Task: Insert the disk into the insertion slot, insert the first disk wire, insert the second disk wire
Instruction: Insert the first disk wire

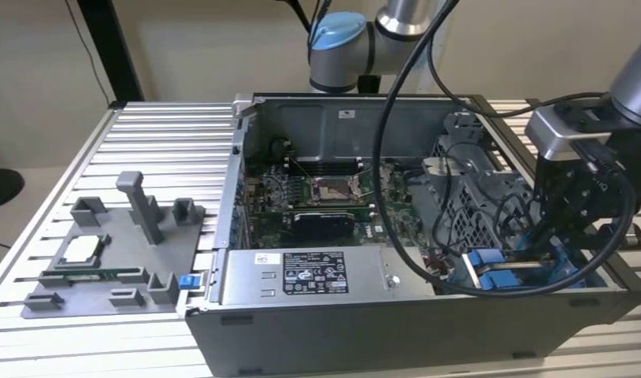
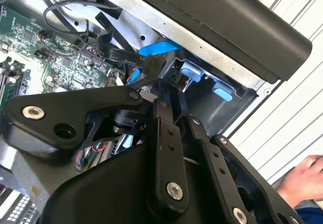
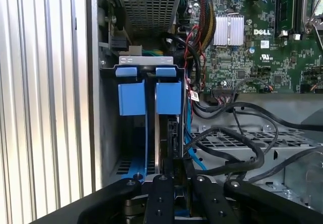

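Observation:
The disk (image 3: 168,133) stands edge-on in the insertion slot at the case's front corner, its blue frame tab (image 3: 168,97) beside a second blue tab (image 3: 131,98). In the exterior view the blue frames (image 1: 489,268) show at the right end of the open computer case (image 1: 405,331). My gripper (image 1: 546,244) reaches down into that bay. In both wrist views its fingers (image 3: 160,191) stand close together on a dark disk wire plug (image 3: 175,156) at the disk's near end. My gripper (image 2: 162,90) points toward the blue tabs (image 2: 192,72). Black wires (image 3: 237,148) loop beside it.
A silver labelled power-supply box (image 1: 299,276) lies along the case's front, with the motherboard (image 1: 320,197) behind it. A perforated drive cage (image 1: 478,197) stands close to my arm. A grey fixture (image 1: 110,252) with parts sits at the exterior view's left. A person's hand (image 2: 305,176) rests on the ribbed table.

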### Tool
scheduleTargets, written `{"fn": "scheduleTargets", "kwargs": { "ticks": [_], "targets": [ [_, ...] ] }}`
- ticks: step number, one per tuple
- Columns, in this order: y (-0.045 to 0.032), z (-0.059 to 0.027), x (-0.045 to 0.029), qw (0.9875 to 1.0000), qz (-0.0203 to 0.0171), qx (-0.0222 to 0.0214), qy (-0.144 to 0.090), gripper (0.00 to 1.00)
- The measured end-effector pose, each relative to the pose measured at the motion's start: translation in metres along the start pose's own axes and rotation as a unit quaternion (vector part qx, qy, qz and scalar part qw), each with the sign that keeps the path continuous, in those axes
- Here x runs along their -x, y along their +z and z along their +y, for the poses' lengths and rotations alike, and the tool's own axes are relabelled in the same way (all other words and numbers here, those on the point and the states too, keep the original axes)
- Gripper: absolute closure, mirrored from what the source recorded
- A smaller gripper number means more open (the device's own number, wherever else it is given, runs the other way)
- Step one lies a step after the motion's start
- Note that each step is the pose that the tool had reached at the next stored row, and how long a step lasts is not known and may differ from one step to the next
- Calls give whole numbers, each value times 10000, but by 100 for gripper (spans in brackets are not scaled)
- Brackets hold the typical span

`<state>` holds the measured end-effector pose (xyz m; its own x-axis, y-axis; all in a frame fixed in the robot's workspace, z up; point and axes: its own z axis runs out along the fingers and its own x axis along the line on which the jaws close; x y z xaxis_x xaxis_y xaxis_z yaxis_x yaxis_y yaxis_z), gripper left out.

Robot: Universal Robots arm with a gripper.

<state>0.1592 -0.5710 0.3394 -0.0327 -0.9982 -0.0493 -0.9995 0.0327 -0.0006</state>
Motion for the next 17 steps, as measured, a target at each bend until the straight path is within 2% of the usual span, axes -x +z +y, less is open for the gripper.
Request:
{"fn": "scheduleTargets", "kwargs": {
  "ticks": [3, 6, 10, 12, 15, 16, 17],
  "targets": [
    [18, 0, -9, 10000, -13, 1, 14, 100],
    [11, -1, -18, 10000, 0, 2, 20, 100],
    [62, -1, -21, 10000, 9, 1, 27, 100],
    [96, -1, -22, 10000, -2, 2, 28, 100],
    [103, -1, -22, 10000, -2, 2, 28, 100],
    [102, 0, -23, 10000, -2, 2, 28, 0],
    [92, 0, -22, 10000, -12, 2, 29, 0]
  ]
}}
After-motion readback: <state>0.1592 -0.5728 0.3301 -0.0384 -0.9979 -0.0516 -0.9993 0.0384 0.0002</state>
